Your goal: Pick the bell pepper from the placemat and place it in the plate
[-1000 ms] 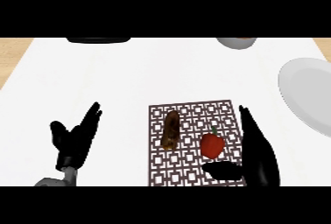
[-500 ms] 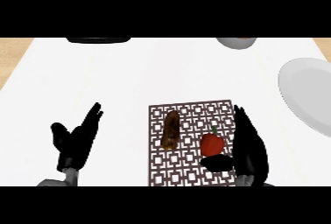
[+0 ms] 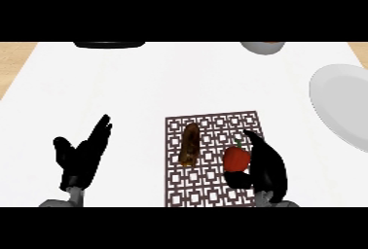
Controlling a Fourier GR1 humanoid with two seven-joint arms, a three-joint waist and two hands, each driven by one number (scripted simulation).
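Head view gives you the white counter [image 3: 179,82] from steeply above, with both hands coming in from the lower edge. Your right hand [image 3: 267,168] sits on the right side of the brown lattice placemat [image 3: 212,129], its fingers curved along the right flank of the red bell pepper [image 3: 236,159] and its thumb tucked under the pepper's near side, so the hand is closed around it. The pepper lies on the placemat, right of centre, its green stem pointing away from you.

Just left of the pepper you see a long brown vegetable [image 3: 190,150] lying lengthwise on the placemat, apart from the hand.

Your left hand [image 3: 82,156] rests well to the left of the placemat, fingers straight and spread, pointing up and slightly right, touching nothing.

The white plate [image 3: 341,109] sits at the right edge of the view, well apart from the placemat and partly cut off. At the far edge you can make out a dark round object [image 3: 109,44] on the left and a grey bowl [image 3: 262,46] on the right, both cropped.
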